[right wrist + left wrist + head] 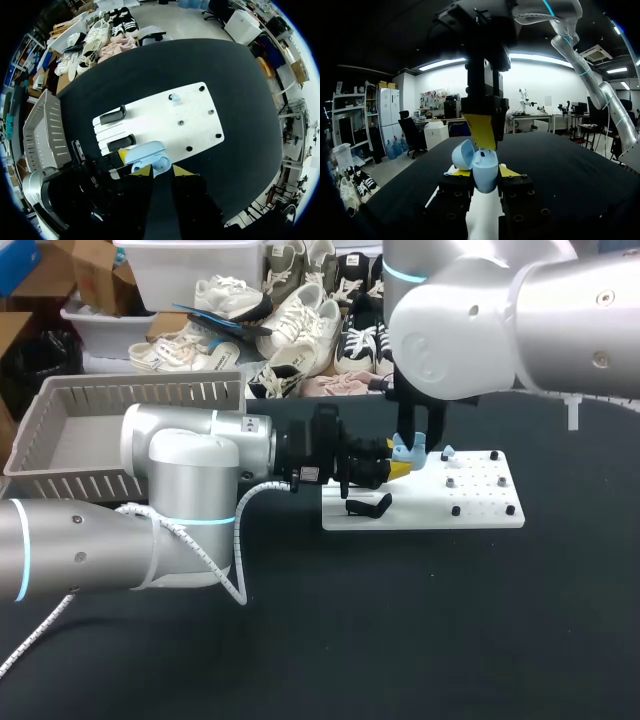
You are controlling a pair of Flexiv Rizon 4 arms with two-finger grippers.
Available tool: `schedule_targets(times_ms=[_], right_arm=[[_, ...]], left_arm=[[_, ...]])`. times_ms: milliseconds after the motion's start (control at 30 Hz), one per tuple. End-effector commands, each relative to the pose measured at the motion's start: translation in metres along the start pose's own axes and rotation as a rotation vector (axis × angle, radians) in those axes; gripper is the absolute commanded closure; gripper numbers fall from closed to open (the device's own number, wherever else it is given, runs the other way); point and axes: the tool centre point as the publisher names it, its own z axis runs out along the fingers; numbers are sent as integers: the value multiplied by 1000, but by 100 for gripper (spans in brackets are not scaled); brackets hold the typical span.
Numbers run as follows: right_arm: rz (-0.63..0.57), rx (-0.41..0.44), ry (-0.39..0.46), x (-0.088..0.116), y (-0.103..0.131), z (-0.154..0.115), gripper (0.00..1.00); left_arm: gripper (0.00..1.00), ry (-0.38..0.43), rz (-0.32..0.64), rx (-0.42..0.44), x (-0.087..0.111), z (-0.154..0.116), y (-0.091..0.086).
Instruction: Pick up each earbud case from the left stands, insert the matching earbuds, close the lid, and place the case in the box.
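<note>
Left wrist view: my left tool (485, 173) clamps the case (481, 167), lid open, by its sides above the worktop (400, 620). My right tool (482, 131), just over it, is part open. Likely a light, rigid, slick shell; spare the hinged lid.

Head view: looked down on the table (400, 640) from above and behind, far off.
Left wrist view: sat low, faced level across the table, very near the blue case (485, 172).
Right wrist view: faced straight down on the white board (165, 120).
Shared: blue case showed in all three; white board in head and right wrist.
</note>
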Motion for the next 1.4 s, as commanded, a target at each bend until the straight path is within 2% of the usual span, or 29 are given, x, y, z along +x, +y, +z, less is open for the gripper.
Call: schedule_targets(times_ms=[33, 267, 333, 500, 633, 767, 833, 1100, 1400], right_arm=[[17, -20, -17, 2, -13, -6, 80], [67, -48, -54, -13, -43, -12, 78], [74, -82, -55, -20, -51, -11, 78], [83, -153, -61, -42, -66, -4, 76], [61, -201, -107, -63, -69, 4, 76], [56, -233, -155, -73, -68, 10, 74], [35, -241, -180, -77, -64, 17, 80], [-3, -318, -163, -83, -46, 48, 76], [-22, -322, -158, -89, -35, 60, 69]], left_arm=[[100, -2, 1, 0, 1, 0, 0], [100, -2, 1, 0, 1, 0, 0], [100, -2, 1, 0, 1, 0, 0], [100, -2, 1, 0, 1, 0, 0], [100, -2, 1, 0, 1, 0, 0], [100, -2, 1, 0, 1, 0, 0], [100, -2, 1, 0, 1, 0, 0], [100, -2, 1, 0, 1, 0, 0], [100, -2, 1, 0, 1, 0, 0]])
